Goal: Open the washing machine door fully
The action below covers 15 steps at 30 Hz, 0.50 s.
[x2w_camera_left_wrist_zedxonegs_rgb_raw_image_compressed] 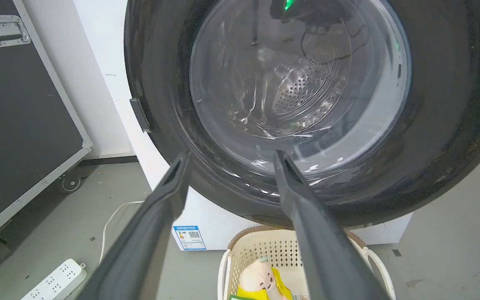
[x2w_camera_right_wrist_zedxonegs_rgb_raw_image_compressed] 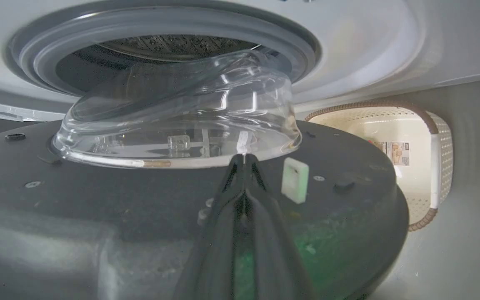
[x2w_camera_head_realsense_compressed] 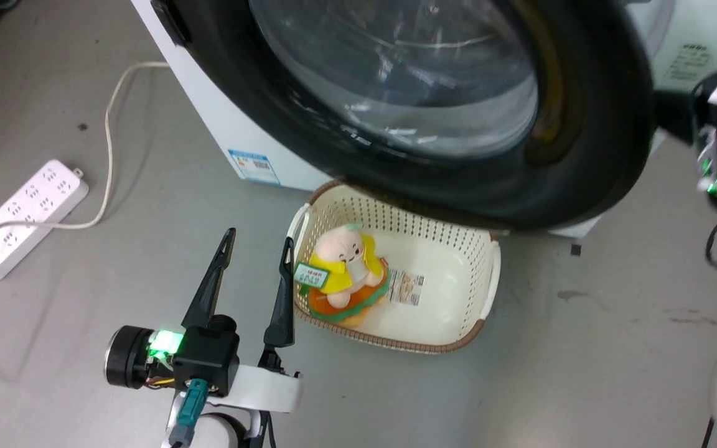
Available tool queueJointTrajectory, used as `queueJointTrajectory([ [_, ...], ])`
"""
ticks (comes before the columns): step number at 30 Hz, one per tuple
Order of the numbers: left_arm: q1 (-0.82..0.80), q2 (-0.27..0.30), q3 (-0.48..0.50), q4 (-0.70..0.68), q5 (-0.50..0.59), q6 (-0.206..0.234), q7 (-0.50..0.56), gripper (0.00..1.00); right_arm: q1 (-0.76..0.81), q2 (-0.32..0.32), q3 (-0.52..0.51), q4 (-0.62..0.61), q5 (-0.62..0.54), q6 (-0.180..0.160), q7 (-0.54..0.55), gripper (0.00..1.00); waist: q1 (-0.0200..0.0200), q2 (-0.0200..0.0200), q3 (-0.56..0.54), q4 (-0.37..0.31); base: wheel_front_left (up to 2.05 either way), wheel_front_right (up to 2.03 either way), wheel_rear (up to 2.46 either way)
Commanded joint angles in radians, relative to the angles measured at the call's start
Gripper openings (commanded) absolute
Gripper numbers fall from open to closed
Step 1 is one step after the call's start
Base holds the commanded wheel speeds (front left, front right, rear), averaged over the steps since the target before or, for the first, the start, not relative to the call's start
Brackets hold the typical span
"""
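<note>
1. Two states to report. My left end effector [x2w_camera_head_realsense_compressed: 259, 235] hangs empty with its fingers spread wide, over the floor [x2w_camera_head_realsense_compressed: 147, 205] just beside a basket [x2w_camera_head_realsense_compressed: 492, 274].
2. My right end effector [x2w_camera_right_wrist_zedxonegs_rgb_raw_image_compressed: 244, 156] is closed on nothing. Its fingers are pressed together and lie along the inner face of the washing machine door [x2w_camera_right_wrist_zedxonegs_rgb_raw_image_compressed: 98, 200], tips at the glass bowl [x2w_camera_right_wrist_zedxonegs_rgb_raw_image_compressed: 181, 108].
3. That door stands partly swung out from the washing machine [x2w_camera_right_wrist_zedxonegs_rgb_raw_image_compressed: 369, 41], with the gasket [x2w_camera_right_wrist_zedxonegs_rgb_raw_image_compressed: 36, 54] and drum [x2w_camera_right_wrist_zedxonegs_rgb_raw_image_compressed: 173, 43] showing behind it.
4. Under the door, the basket holds a plush toy [x2w_camera_head_realsense_compressed: 343, 264].
</note>
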Motion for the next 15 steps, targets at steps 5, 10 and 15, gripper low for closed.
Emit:
queueJointTrajectory([
  [5, 0.020, 0.011, 0.000, 0.007, -0.008, 0.007, -0.006, 1.00, 0.092, 0.024, -0.006, -0.052, 0.034, 0.001, 0.051, 0.00, 0.0001, 0.0000, -0.061, -0.019, 0.00, 0.00, 0.00],
  [10, 0.046, 0.019, -0.002, 0.018, -0.009, 0.008, -0.006, 1.00, 0.185, 0.032, 0.028, -0.108, 0.106, 0.001, 0.115, 0.00, 0.0001, 0.0000, -0.113, -0.029, 0.00, 0.00, 0.00],
  [15, 0.071, 0.029, 0.001, 0.023, -0.012, 0.008, -0.006, 1.00, 0.253, 0.033, 0.128, -0.097, 0.259, 0.001, 0.119, 0.00, 0.0001, 0.0000, -0.153, -0.037, 0.00, 0.00, 0.00],
])
